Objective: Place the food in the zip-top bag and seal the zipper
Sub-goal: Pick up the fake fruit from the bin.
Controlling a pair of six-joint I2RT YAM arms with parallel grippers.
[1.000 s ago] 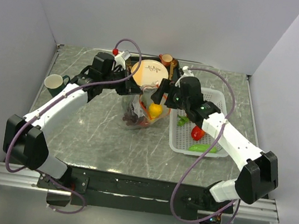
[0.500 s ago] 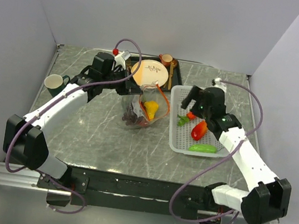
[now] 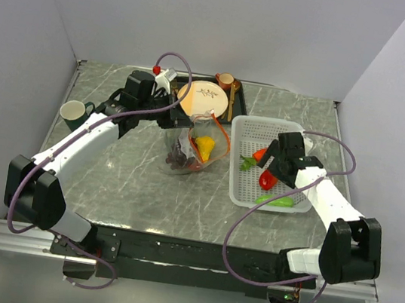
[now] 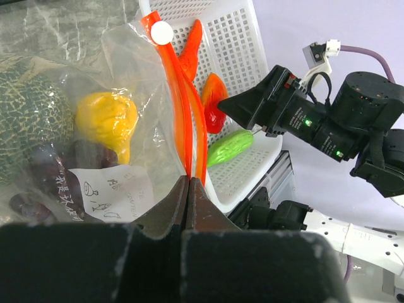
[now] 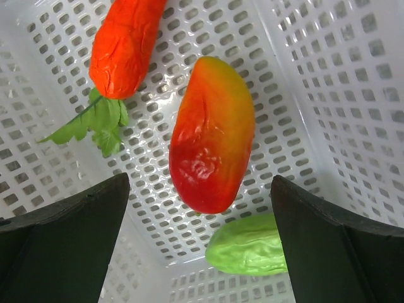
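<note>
clear bag point(image 4: 129, 66) open — pear point(image 4: 107, 120) inside, carrot point(image 5: 126, 44) outside

**Desk:** What colours do you have in the basket?

**Me:** On my right wrist view the basket point(image 5: 328, 82) is white, pierced all over with small holes. The carrot point(image 5: 126, 44) is orange-red with green leaves. The red piece point(image 5: 211, 136) shades from deep red to yellow-orange. The cucumber point(image 5: 246, 246) is pale green.

**Desk:** And the bag?

**Me:** The zip-top bag point(image 4: 136, 57) is clear, its zipper point(image 4: 183, 136) orange-red with a white slider point(image 4: 161, 32). Through it I see the melon point(image 4: 28, 126), green with pale netting, the yellow pear point(image 4: 107, 117), dark purple grapes point(image 4: 85, 154) and a white label point(image 4: 107, 192) with dark handwriting.

**Desk:** The surroundings?

**Me:** The table point(image 3: 136, 187) is grey-green marble with pale veins, the mug point(image 3: 74, 111) dark green, and the plate point(image 3: 203, 98) cream with a brownish motif.
</note>
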